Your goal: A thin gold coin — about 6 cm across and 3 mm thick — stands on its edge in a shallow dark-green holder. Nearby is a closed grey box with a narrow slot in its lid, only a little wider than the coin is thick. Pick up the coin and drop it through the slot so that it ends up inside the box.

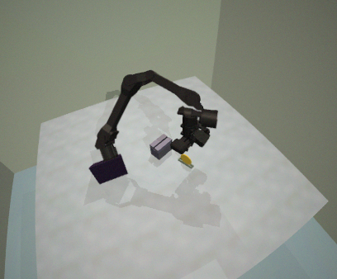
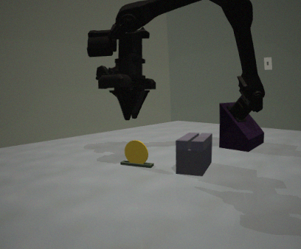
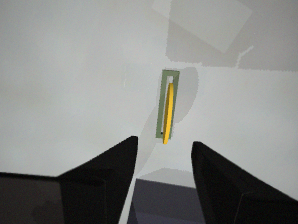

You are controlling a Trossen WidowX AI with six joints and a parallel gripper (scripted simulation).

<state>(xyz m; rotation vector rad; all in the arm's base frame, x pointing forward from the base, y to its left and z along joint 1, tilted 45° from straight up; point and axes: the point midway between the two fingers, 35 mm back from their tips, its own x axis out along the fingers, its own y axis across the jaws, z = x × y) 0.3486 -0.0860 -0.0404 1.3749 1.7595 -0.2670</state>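
The gold coin [image 1: 185, 158] [image 2: 136, 152] [image 3: 169, 112] stands on edge in the shallow dark-green holder [image 1: 188, 165] [image 2: 147, 165] [image 3: 161, 107]. The grey box [image 1: 161, 145] [image 2: 192, 155] [image 3: 165, 200], with a narrow slot in its lid, stands close beside the holder. My gripper [image 1: 178, 145] [image 2: 129, 117] [image 3: 164, 145] points straight down and hangs well above the coin. Its fingers are partly open with nothing between them. In the wrist view the coin shows edge-on just ahead of the gap between the fingertips.
The arm's dark purple base block [image 1: 108, 169] [image 2: 240, 130] stands behind the box. The pale table [image 1: 230, 198] [image 2: 77, 206] ends at an edge in front and on the right in the top view.
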